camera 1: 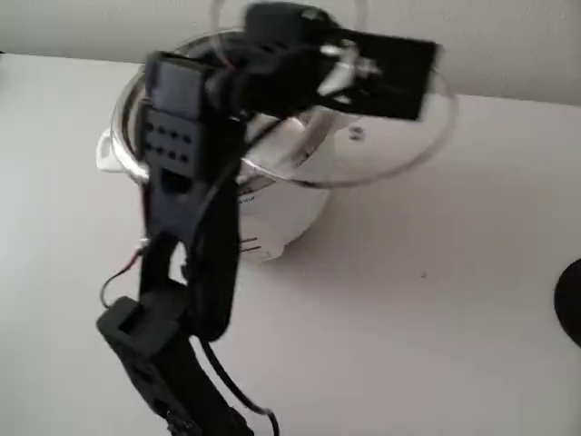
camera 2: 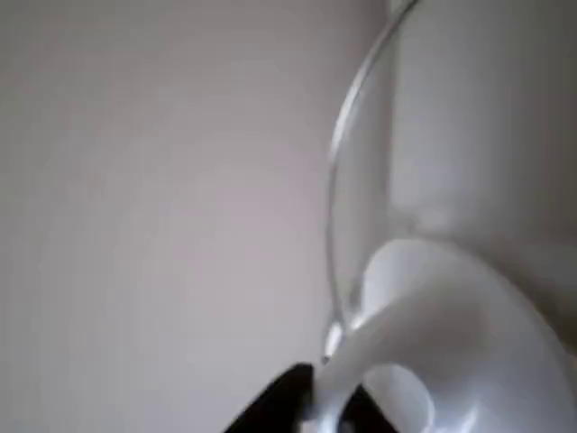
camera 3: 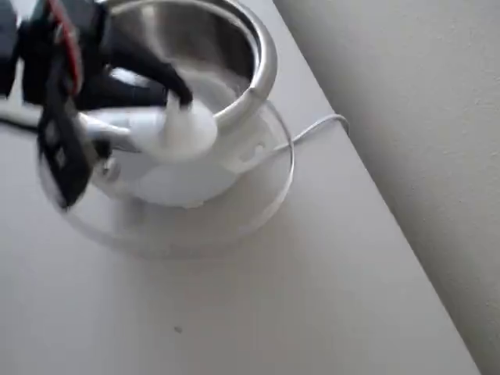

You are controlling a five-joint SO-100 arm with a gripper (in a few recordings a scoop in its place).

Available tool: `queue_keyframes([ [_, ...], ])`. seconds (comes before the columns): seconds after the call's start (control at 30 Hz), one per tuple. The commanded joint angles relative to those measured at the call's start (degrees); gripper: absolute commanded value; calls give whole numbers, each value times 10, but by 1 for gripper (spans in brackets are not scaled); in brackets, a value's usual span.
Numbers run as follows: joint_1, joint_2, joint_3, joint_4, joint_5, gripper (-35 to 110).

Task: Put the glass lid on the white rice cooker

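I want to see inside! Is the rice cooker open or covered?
Open. The glass lid hangs off-centre in the pincer, leaving the white rice cooker uncovered.

Bare table (camera 1: 436, 318) all round the white rice cooker (camera 1: 272, 213); wall (camera 3: 406, 94) close behind, glass lid (camera 3: 258, 195) overhanging its rim.

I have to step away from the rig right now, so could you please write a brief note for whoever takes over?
Claw: shut on the white knob of the glass lid, holding it in the air.
Lid: raised, off-centre over the rice cooker, not seated; in the overhead view it overhangs the pot's rim to the right.
Cooker: on the white table, pot open.
Done: lid picked up and brought to the cooker.
Left: centre the lid over the rim, lower it, let go.
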Motion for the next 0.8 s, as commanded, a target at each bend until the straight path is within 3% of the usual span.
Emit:
queue_keyframes([
  [0.0,-57,147,-86,-18,-2,0],
  [0.4,-179,149,-82,32,33,0],
  [0.77,-188,105,-82,35,79,0],
])
